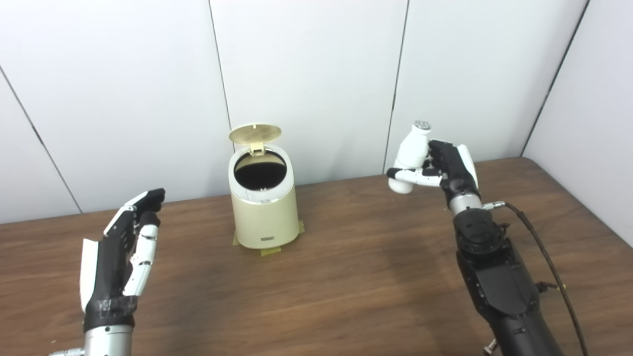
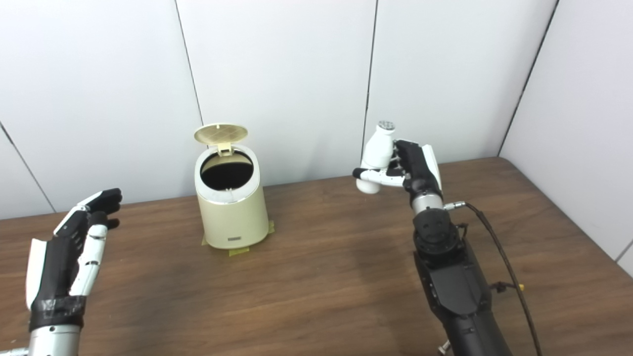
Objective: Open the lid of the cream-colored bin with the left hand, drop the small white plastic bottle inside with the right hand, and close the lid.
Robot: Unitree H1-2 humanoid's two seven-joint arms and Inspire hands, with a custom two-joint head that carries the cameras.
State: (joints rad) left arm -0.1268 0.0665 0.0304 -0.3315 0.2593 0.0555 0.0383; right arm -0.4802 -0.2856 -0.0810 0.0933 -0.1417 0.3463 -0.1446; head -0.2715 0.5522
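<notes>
Nearest the viewer, the left hand point(image 1: 123, 252) stands upright above the wooden table point(image 1: 346, 277), fingers together and partly curled, holding nothing; it sits well to the left of the bin, apparently parked clear so as not to obstruct the opening. Farther back on the opposite side, the right hand point(image 1: 445, 170) is raised off the table with its fingers and thumb wrapped around the small white plastic bottle point(image 1: 410, 153), which is carried tilted, cap upward, at about the height of the bin's rim; this elevation suits a sideways carry over the opening. The bottle is well apart from the cream-colored bin point(image 1: 264, 207), to its right. The bin stands on tape tabs, presumably to keep it from shifting. Its lid point(image 1: 255, 133) is swung up on the rear hinge, exposing the dark interior, so release of the bottle appears to be the step pending.
</notes>
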